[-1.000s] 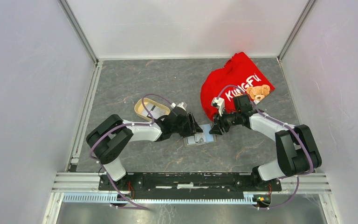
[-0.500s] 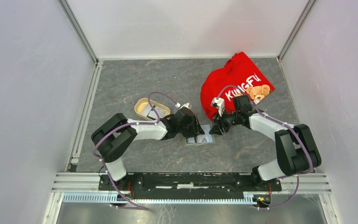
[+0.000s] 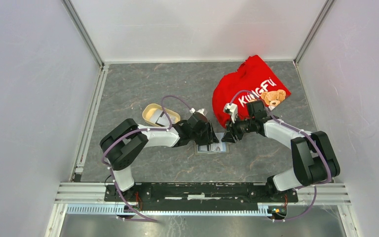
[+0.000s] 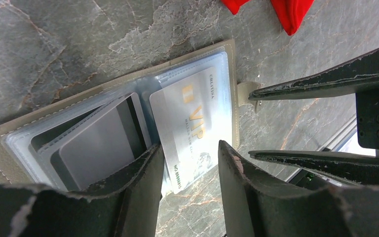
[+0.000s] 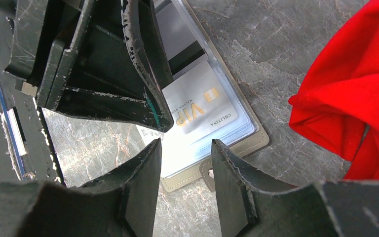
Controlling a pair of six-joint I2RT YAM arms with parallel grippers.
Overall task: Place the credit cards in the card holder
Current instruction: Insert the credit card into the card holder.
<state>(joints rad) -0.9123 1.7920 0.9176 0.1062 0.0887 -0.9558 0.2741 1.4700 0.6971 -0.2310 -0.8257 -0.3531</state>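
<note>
On the grey bench (image 3: 143, 89), near the red shirt (image 3: 246, 84), the card holder (image 3: 216, 148) lies open between the arms. The left end effector (image 4: 190, 148) has moved rightward and now covers more of it. It and the right end effector (image 5: 186, 145) both stand spread, pinching nothing. The pale VIP card (image 4: 192, 108) pokes past the holder's edge, with a grey card (image 4: 103, 143) pocketed beside it.

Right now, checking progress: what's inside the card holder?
A pale VIP card, partly sticking out of one pocket; a grey card in the other. The left gripper hides their near corners.
</note>
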